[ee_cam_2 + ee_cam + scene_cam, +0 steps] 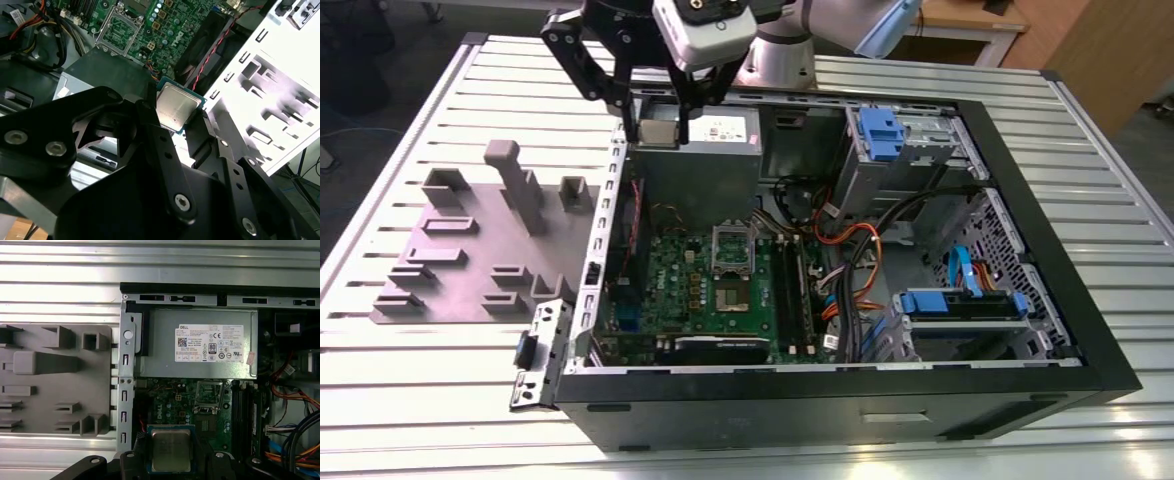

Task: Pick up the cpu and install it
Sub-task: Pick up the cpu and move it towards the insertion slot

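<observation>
Risk: black hand (pixel 176 114) grips small silvery-grey square cpu (pixel 171 450) by edges; we fear tilt, misalignment over silver socket frame (pixel 209 395).

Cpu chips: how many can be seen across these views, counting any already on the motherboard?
1. The cpu is held in the claw over the power supply; the motherboard socket looks empty.
</observation>
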Controlling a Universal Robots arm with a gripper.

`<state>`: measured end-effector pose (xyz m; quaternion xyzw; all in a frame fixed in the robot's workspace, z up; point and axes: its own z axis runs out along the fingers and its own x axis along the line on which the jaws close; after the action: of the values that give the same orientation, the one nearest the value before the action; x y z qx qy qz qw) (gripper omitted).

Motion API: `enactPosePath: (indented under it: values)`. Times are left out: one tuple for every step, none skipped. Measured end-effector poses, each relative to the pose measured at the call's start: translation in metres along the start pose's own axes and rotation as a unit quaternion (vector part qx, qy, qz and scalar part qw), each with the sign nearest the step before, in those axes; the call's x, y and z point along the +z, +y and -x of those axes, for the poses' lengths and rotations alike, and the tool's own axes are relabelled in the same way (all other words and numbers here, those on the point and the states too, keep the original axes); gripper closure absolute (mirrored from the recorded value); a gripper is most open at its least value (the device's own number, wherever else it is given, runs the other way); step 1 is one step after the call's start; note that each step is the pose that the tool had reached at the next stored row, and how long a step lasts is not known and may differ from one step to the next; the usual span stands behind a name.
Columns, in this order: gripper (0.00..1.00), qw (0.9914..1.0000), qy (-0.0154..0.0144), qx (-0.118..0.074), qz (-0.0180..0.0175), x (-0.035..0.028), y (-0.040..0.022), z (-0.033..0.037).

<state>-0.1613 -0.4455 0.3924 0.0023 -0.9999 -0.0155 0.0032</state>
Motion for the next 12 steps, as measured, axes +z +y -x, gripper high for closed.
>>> enactPosePath:
  values:
    - [0.53, 1.0, 0.0, 0.0, 0.0, 0.0, 0.0, 0.0001]
    - [0.53, 1.0, 0.0, 0.0, 0.0, 0.0, 0.0, 0.0003]
    - [0.53, 1.0, 0.0, 0.0, 0.0, 0.0, 0.0, 0.0006]
    - [0.53, 1.0, 0.0, 0.0, 0.0, 0.0, 0.0, 0.0008]
    - [0.53, 1.0, 0.0, 0.0, 0.0, 0.0, 0.0, 0.0012]
    - [0.53, 1.0, 0.0, 0.0, 0.0, 0.0, 0.0, 0.0015]
    - [0.53, 1.0, 0.0, 0.0, 0.0, 0.0, 0.0, 0.002]
    - [0.53, 1.0, 0.0, 0.0, 0.0, 0.0, 0.0, 0.0025]
    - [0.53, 1.0, 0.0, 0.0, 0.0, 0.0, 0.0, 0.003]
    - [0.53, 1.0, 0.0, 0.0, 0.0, 0.0, 0.0, 0.0036]
    - [0.53, 1.0, 0.0, 0.0, 0.0, 0.0, 0.0, 0.0042]
    - [0.53, 1.0, 0.0, 0.0, 0.0, -0.0001, 0.0, 0.0048]
